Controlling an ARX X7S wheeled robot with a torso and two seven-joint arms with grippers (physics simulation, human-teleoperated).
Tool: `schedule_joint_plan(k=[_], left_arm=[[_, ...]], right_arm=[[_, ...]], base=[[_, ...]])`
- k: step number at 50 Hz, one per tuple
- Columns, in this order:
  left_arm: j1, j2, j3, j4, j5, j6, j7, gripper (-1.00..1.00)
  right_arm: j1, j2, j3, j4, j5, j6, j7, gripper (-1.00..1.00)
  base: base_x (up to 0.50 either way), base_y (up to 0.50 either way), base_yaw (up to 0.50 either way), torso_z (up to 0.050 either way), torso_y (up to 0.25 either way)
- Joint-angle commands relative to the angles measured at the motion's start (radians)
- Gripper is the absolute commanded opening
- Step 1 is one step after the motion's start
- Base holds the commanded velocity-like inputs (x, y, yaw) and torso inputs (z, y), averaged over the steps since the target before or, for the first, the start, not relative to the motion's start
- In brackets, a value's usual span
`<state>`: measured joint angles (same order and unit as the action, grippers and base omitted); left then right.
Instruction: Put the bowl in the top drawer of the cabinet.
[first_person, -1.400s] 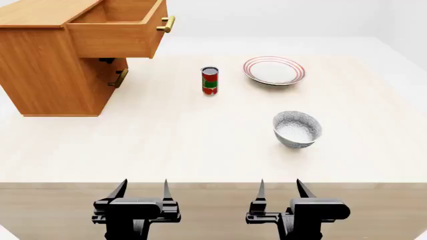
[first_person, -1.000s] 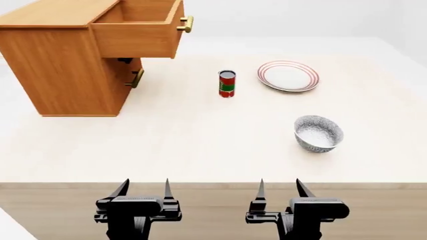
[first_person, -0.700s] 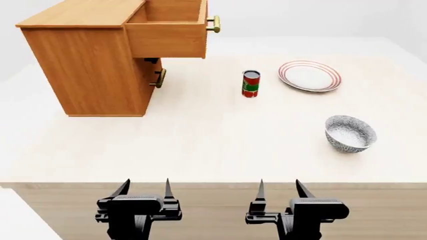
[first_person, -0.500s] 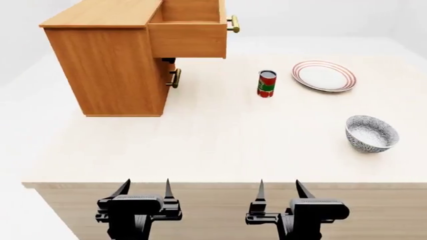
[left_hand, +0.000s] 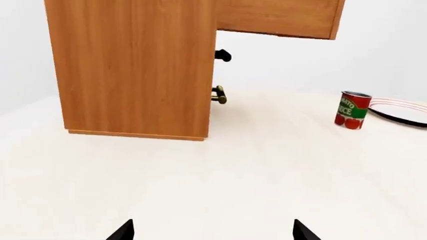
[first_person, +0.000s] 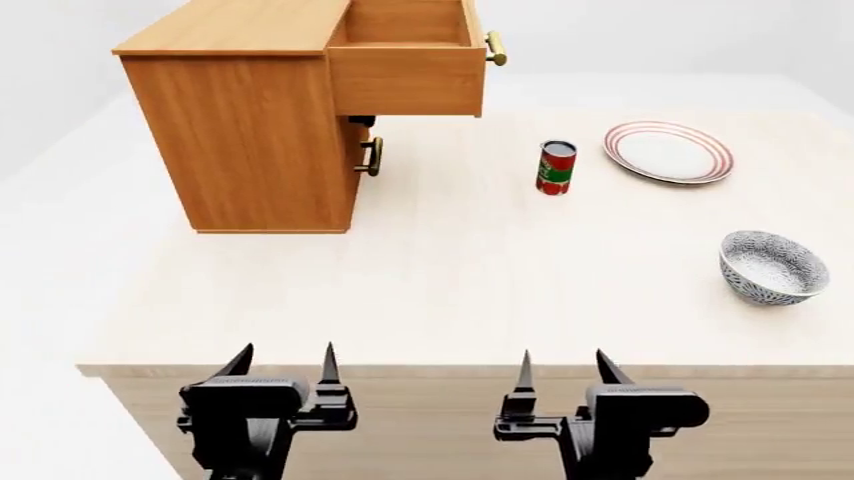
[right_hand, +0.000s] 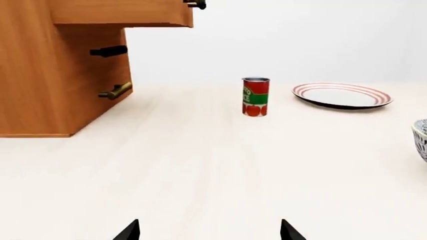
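The speckled grey-white bowl (first_person: 773, 266) rests upright on the table at the far right; only its edge (right_hand: 421, 139) shows in the right wrist view. The wooden cabinet (first_person: 254, 140) stands at the back left with its top drawer (first_person: 407, 68) pulled out and open. Its brass handle (first_person: 497, 48) faces right. Both grippers hover before the table's near edge, far from the bowl. My left gripper (first_person: 283, 366) is open and holds nothing. My right gripper (first_person: 562, 369) is open too, with nothing between its fingers.
A red can (first_person: 555, 167) stands mid-table, right of the cabinet. A red-ringed white plate (first_person: 667, 152) lies at the back right. The lower drawer's handle (first_person: 375, 156) sticks out under the open drawer. The pale table (first_person: 441, 290) ends just ahead of the grippers.
The view has swung left: cabinet, can, plate and bowl all shifted rightward in the head view. The table's left end now shows. Both grippers stay open and have begun to move.
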<state>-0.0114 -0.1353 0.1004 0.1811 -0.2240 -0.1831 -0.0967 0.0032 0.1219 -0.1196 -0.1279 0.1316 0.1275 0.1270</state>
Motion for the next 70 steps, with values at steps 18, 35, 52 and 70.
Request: schedule_joint_plan(k=[18, 35, 52, 70], left_arm=[[-0.484, -0.181, -0.204, 0.620, -0.656, -0.784, -0.117, 1.00], [-0.994, -0.242, -0.179, 0.371, -0.711, -0.966, -0.175, 1.00], [-1.290, -0.245, -0.234, 0.210, -0.778, -1.045, -0.215, 1.00], [-1.422, -0.240, -0.129, 0.055, -0.686, -0.940, -0.110, 1.00]], right_arm=[[0.667, 0.067, 0.371, -0.835, 0.539, 1.417, 0.120, 1.00], [1.145, 0.375, 0.355, -0.481, 1.359, 1.419, 0.693, 1.00], [1.398, 0.467, 0.129, -0.317, 1.224, 1.365, 0.498, 1.00], [1.623, 0.512, -0.205, 0.093, 0.771, 1.016, 0.045, 1.00]], base=[[0.00, 0.00, 0.00, 0.000, 0.000], [0.05, 0.00, 0.00, 0.000, 0.000], [0.19, 0.00, 0.00, 0.000, 0.000], [0.27, 0.00, 0.00, 0.000, 0.000]])
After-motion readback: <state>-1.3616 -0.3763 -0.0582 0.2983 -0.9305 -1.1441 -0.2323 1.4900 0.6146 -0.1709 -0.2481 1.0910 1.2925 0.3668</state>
